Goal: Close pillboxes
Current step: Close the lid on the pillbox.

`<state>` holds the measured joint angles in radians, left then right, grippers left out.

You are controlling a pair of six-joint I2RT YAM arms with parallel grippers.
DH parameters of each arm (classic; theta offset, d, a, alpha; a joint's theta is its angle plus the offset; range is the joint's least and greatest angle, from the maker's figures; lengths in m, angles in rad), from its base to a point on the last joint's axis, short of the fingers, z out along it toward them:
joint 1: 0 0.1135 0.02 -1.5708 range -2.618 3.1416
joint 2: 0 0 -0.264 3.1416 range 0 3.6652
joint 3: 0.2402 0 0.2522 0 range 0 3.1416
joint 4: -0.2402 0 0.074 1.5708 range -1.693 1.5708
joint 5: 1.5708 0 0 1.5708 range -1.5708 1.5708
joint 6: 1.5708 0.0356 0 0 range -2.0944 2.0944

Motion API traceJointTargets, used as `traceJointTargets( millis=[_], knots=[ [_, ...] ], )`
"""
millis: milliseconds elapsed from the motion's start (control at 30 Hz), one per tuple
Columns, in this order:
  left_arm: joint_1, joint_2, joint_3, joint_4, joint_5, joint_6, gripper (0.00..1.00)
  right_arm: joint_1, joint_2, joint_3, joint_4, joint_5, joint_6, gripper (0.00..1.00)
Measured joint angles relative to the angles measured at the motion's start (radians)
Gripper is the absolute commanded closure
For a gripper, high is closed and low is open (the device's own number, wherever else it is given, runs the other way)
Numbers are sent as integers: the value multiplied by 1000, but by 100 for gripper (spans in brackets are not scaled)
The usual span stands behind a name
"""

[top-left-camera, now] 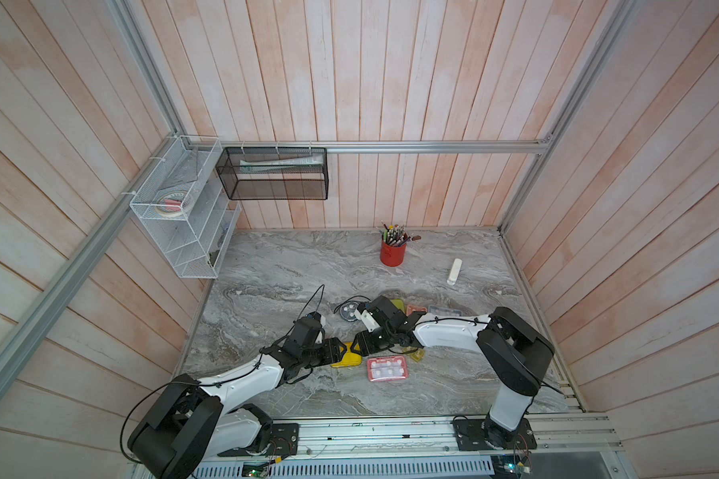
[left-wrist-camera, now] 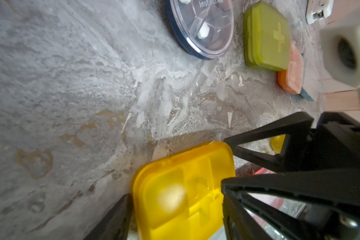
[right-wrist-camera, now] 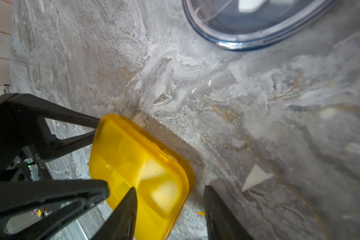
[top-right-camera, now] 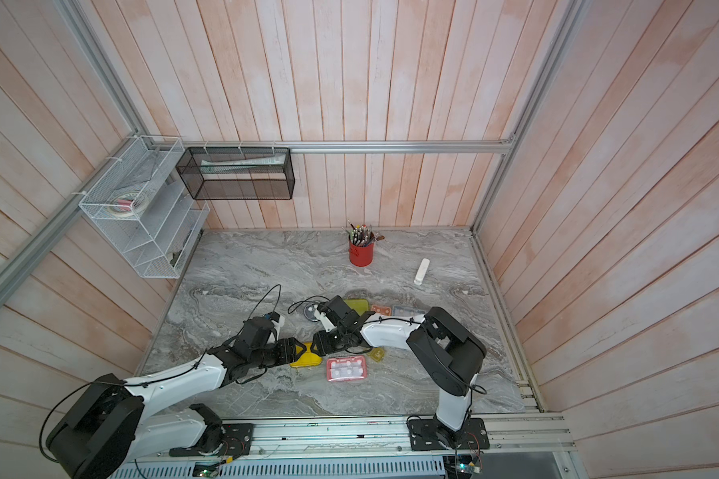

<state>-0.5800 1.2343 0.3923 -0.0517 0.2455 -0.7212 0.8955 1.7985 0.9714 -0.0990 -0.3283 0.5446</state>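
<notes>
**Yellow pillbox bracketed by both grippers, lid down but perhaps not latched**

The yellow pillbox is found near the front of the marble table, at about 6 o'clock from its centre in both top views. It lies flat with the lid face up. It is met from 9 o'clock by the left gripper and from 3 o'clock by the right gripper.

The left fingers are set well apart about one end of it. Whether it is pinched or merely bracketed cannot be told. The right gripper is moderately parted and nothing is held in it. One finger is laid over the lid, and its partner is set beyond the edge, above bare table.

The yellow lid is seen down over its compartments (a thin pale line along one edge suggests it may not be snapped home), so this is judged the step in hand. The round dark pillbox, lime-olive pillbox and orange pillbox, at 12 to 2 o'clock, are judged closed. The pink-red pillbox at 4 o'clock, the small olive pillbox at 3 o'clock and the light blue pillbox at 2 o'clock cannot be read.

The yellow pillbox is nearly square. Its long axis is judged to run roughly from 9 to 3 o'clock, and its tabbed edge is turned toward 12 o'clock.
</notes>
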Motion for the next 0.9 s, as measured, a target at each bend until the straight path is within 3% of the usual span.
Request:
traceJointTargets(
  millis=[900],
  knots=[
    [-46,-20,-39,52,-62,-54,32,21,-11,-5,-14,35,1,46]
  ],
)
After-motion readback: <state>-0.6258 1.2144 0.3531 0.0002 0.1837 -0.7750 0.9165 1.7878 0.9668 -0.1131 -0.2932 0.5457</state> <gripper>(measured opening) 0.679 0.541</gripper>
